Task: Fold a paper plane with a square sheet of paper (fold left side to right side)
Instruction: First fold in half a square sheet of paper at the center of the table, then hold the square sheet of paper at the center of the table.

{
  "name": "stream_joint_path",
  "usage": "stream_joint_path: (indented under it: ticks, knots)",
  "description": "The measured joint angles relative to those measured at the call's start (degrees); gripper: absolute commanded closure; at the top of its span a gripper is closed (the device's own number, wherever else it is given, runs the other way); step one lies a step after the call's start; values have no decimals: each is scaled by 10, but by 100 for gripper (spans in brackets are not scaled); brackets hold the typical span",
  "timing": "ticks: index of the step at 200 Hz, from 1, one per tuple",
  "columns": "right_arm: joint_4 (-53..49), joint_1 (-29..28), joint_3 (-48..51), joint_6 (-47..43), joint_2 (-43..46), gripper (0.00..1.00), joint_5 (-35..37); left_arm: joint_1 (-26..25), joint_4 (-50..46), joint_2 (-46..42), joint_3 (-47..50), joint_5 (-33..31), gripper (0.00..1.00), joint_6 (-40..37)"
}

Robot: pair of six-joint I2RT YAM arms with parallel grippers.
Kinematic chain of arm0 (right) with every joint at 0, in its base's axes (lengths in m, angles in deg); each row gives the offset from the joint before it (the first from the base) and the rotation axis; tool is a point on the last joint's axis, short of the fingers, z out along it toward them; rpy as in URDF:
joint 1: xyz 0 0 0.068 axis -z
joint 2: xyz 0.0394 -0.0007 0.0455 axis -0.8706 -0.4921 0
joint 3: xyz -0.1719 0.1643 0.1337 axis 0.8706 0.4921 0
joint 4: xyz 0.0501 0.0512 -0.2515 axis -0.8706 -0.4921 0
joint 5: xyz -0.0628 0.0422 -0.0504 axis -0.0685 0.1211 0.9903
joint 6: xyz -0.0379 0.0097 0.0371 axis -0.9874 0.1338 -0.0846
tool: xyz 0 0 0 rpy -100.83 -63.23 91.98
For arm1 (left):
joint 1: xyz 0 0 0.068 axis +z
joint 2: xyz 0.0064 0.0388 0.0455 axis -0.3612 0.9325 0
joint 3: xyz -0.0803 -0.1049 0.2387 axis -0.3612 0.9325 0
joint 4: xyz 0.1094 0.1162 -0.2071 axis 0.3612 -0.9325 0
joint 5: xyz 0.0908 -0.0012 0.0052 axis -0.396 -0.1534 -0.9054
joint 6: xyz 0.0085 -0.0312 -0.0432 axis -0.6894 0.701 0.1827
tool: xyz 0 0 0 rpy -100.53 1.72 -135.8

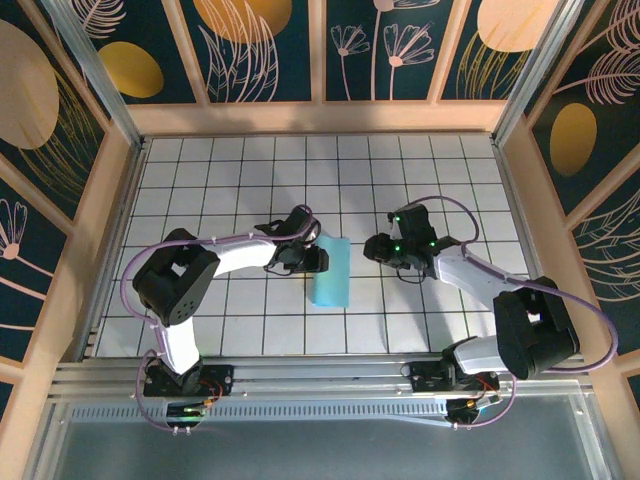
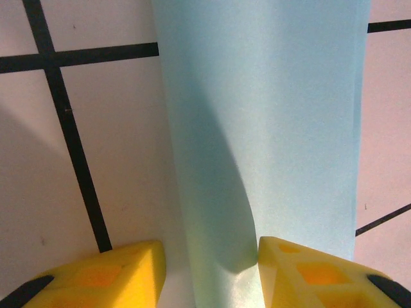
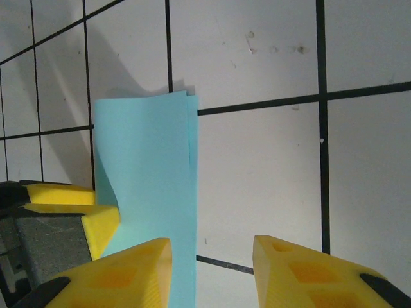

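Sheet: the thin light teal-blue sheet of paper (image 1: 331, 272) lies folded into a narrow upright strip at the centre of the top view, on the white tiled table (image 1: 200, 180) with black grid lines.
Sheet edges: at the strip's top right corner in the right wrist view, 2 layers show with their edges slightly offset. The strip's left side curls up off the table.
Left end effector: the left end effector (image 2: 212, 253) sits at the strip's left edge, just left of centre in the top view. It is released, with its 2 yellow fingers (image 2: 109, 276) standing apart at the bottom of the left wrist view and the raised curl of the sheet running between them.
Contact: the finger at the lower right of the left wrist view touches the curl. The finger at the lower left is just beside the sheet, over bare tile.
Right end effector: the right end effector (image 3: 212, 250) hangs right of centre in the top view, near the strip's right edge. It is released, its jaws wide apart with bare tile between them. At the bottom of the right wrist view, its left finger overlaps the strip just left of its right edge.
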Motion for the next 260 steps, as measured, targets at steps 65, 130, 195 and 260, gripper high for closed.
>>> stream_joint_path:
  ticks: [65, 130, 195, 260]
  knots:
    - [1, 0, 5, 0, 0, 61, -12, -5, -20, 7, -14, -11, 53, -13]
    - [5, -3, 5, 1, -12, 61, -27, -10, -26, 9, -19, -21, 53, -14]
    - [7, -16, 5, 1, -31, 61, -31, -12, -33, 12, -24, -23, 52, -15]
    - [15, -16, 5, 1, -32, 61, -33, -14, -43, 16, -32, -30, 51, -15]
